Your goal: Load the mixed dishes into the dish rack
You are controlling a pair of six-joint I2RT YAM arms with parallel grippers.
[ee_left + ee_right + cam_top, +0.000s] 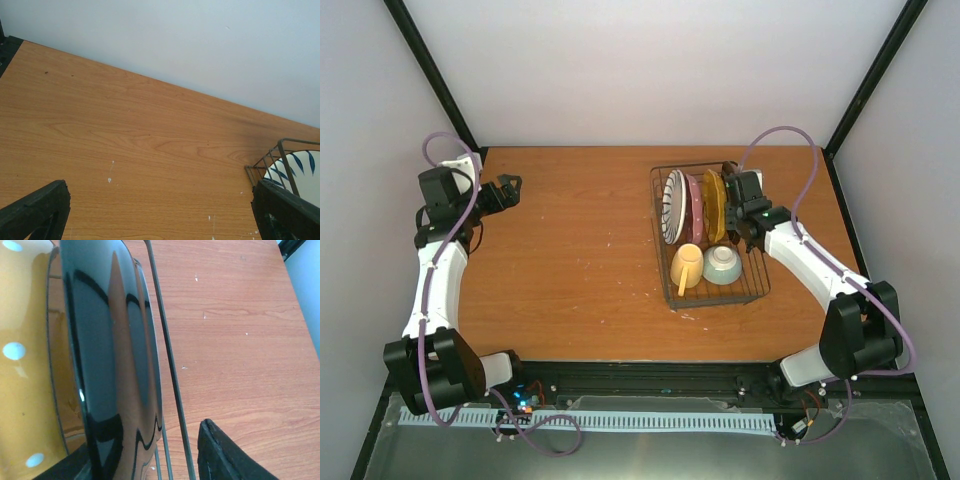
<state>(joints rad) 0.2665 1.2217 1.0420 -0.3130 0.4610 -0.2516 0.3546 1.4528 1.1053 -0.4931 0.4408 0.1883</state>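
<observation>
The dish rack [666, 285] stands right of the table's centre. Upright in its dividers are the striped white plate [673, 205], the pink plate [695, 205] and the orange dotted plate [714, 205]. The yellow mug [686, 266] and green bowl [722, 264] sit at its near end. My right gripper [734, 188] straddles a dark plate beside the orange one. Its jaws are parted, and the right finger [225, 455] stands clear of the plate, outside a rack wire [167, 355]. My left gripper [512, 187] hangs open and holds nothing at the far left.
Bare wooden tabletop [150, 150] lies under the left gripper [160, 220], with the rack's corner [280, 150] and the striped plate [300, 175] at that view's right edge. Black frame posts and white walls close in the table.
</observation>
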